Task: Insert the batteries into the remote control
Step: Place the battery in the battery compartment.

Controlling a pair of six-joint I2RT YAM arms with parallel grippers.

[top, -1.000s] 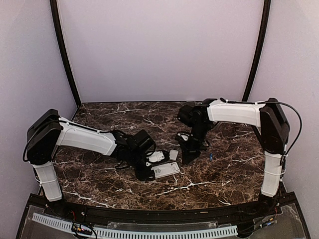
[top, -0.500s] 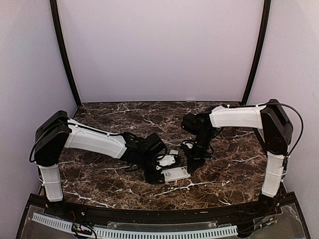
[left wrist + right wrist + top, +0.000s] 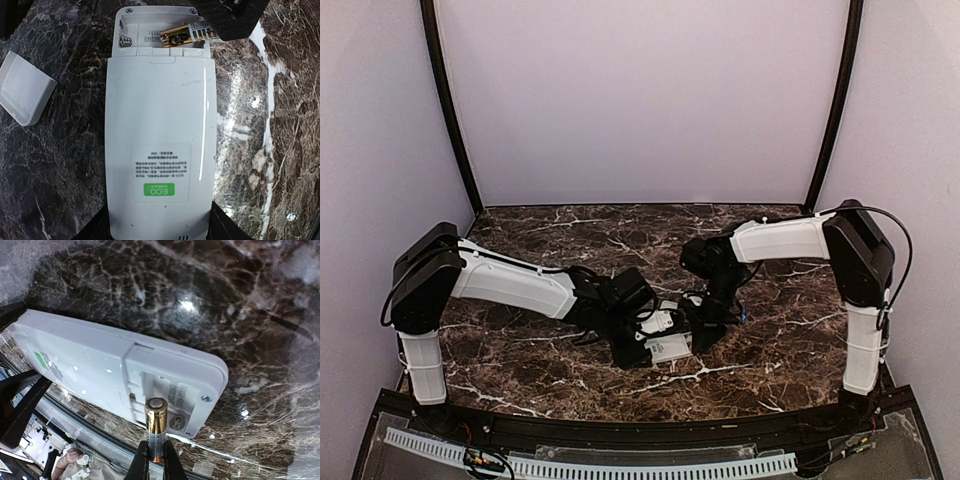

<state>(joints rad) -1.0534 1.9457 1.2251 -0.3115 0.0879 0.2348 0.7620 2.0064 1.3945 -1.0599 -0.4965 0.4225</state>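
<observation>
left pincer (image 3: 159,227) part-open, gripping white rectangular plastic remote control (image 3: 160,125) lengthwise, compartment (image 3: 145,31) end pointing away | right pincer (image 3: 153,456) pinching slim gold cylindrical battery (image 3: 156,427) crosswise at remote's compartment

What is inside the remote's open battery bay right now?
One battery, gripped by the right pincer, angles into the bay of the remote control; a spring contact and printed label show. The pincer and battery hide one end.

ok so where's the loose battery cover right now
In the left wrist view the cover lies on the marble table at the picture's left, apart from the remote control and level with its open end.
</observation>
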